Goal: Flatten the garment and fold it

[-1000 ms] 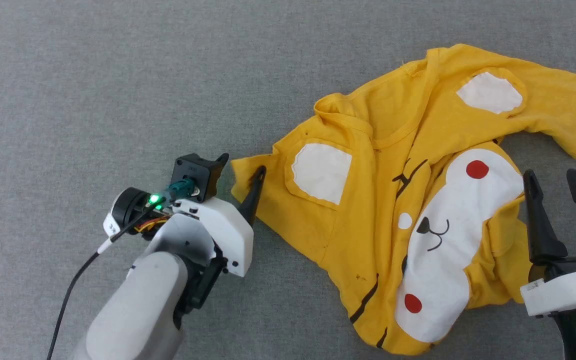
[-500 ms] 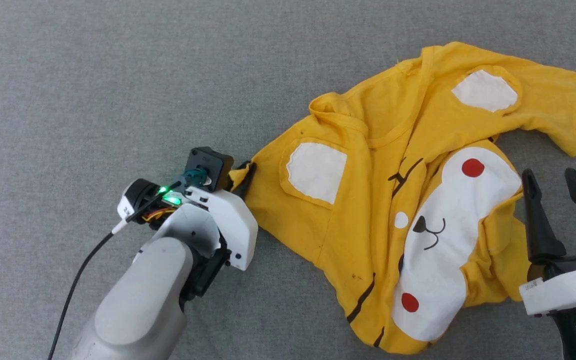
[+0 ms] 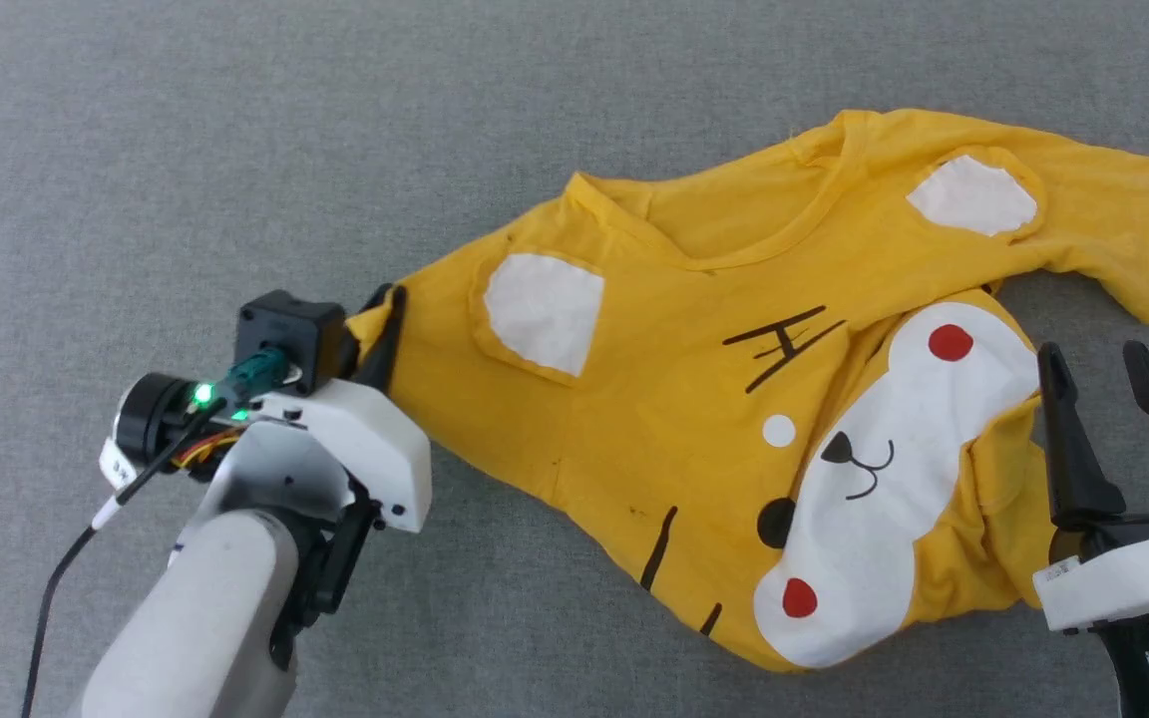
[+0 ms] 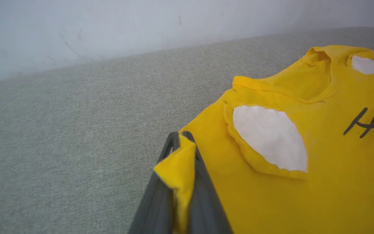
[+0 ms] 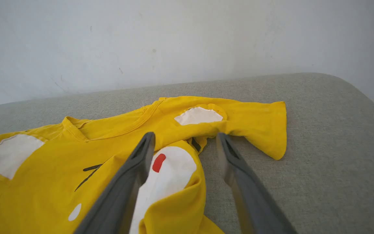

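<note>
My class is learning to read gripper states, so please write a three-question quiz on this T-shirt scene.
1. True or false: the left gripper is shut on the garment.
2. The right gripper is: A open; B shut on a sleeve; C holding the collar.
3. Fill in: the ear patch nearest the left gripper is coloured ____.
Key: 1 true; 2 A; 3 white.

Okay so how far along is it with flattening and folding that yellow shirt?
Early stage. Done: the left gripper is shut on a corner of the garment, and the cloth beside it lies fairly flat. In hand: spreading it out. Left: the side by the open right gripper is bunched over the white muzzle, and no fold is made.
</note>
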